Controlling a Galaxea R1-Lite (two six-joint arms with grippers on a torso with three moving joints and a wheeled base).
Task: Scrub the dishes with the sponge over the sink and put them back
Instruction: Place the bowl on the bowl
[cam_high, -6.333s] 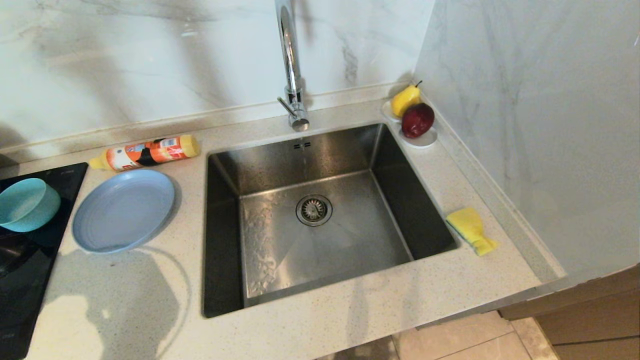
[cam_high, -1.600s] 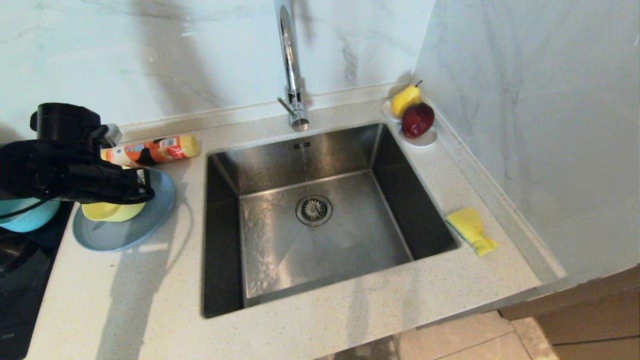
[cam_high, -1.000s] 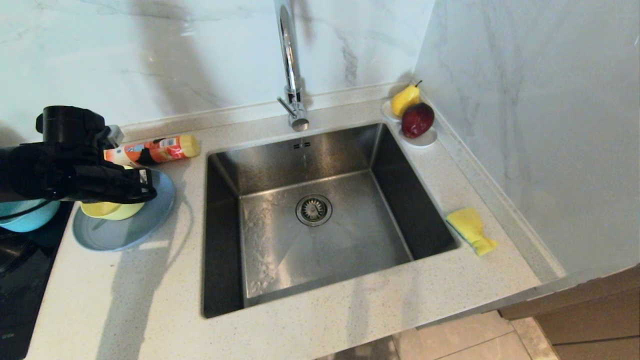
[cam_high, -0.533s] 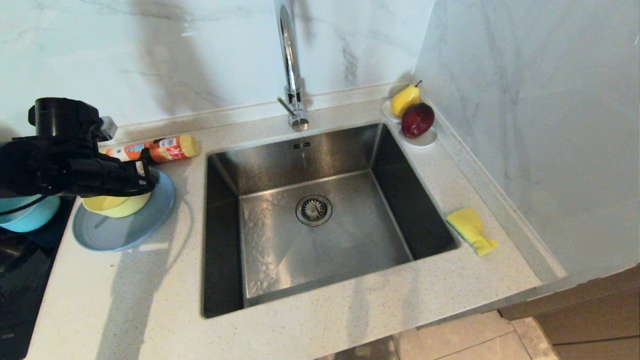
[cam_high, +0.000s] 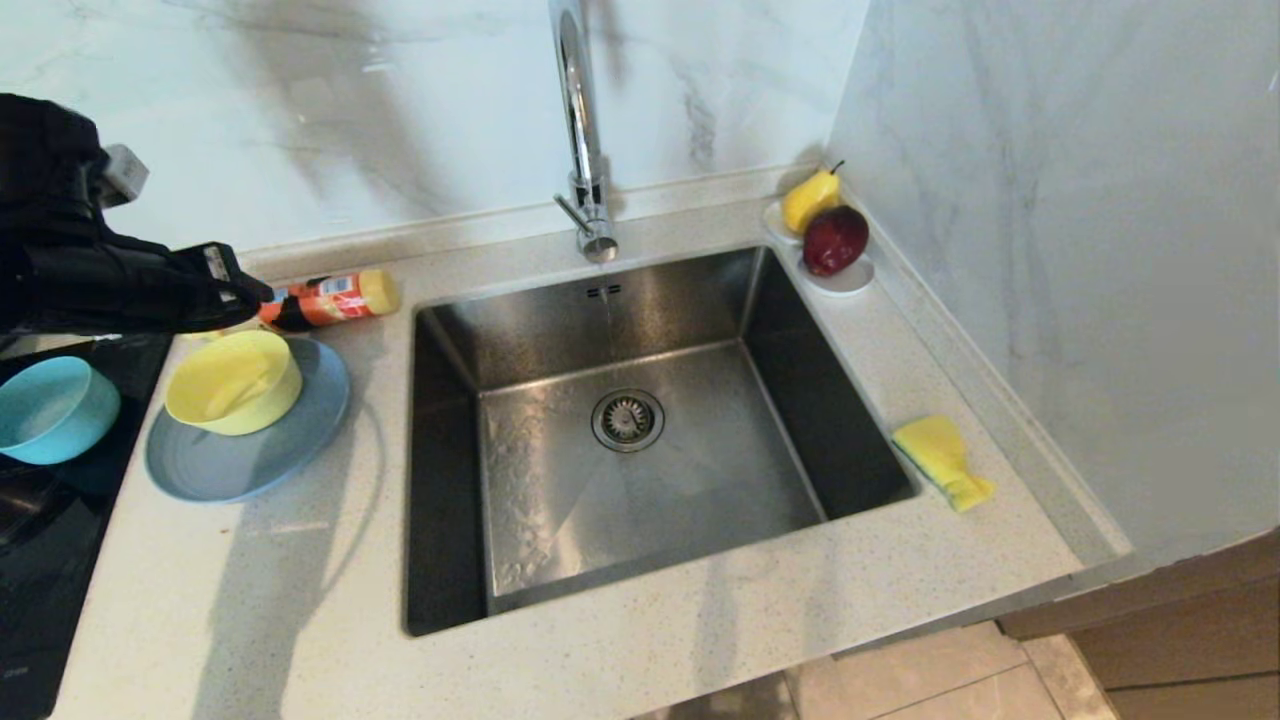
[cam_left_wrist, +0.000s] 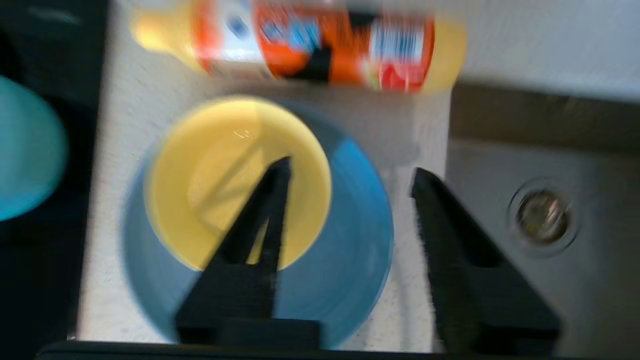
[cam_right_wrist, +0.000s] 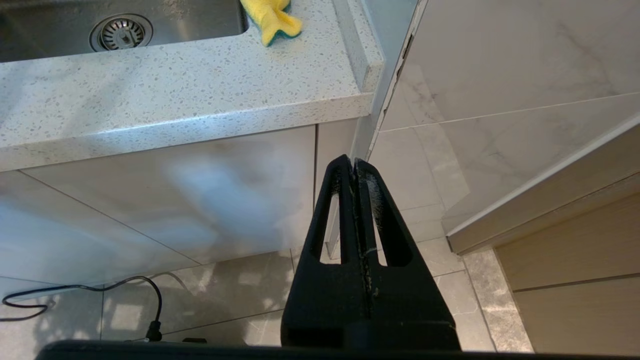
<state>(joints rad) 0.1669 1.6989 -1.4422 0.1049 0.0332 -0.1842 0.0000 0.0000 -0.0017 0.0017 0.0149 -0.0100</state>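
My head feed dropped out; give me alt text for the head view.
The left hand hangs open above a yellow-green bowl resting on a grey-blue plate left of the steel sink. A yellow sponge lies on the counter right of the sink.

Orange detergent bottle (cam_high: 325, 298) lying on the counter; pear (cam_high: 810, 199) and red apple (cam_high: 835, 240) in the corner.

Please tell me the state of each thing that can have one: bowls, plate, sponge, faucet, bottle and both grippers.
Yellow-green bowl: upright on plate.
Plate: on counter.
Teal bowl: upright.
Sponge: untouched.
Faucet: off.
Bottle: lying down.
Left gripper: open, empty.
Right gripper: shut, parked low.
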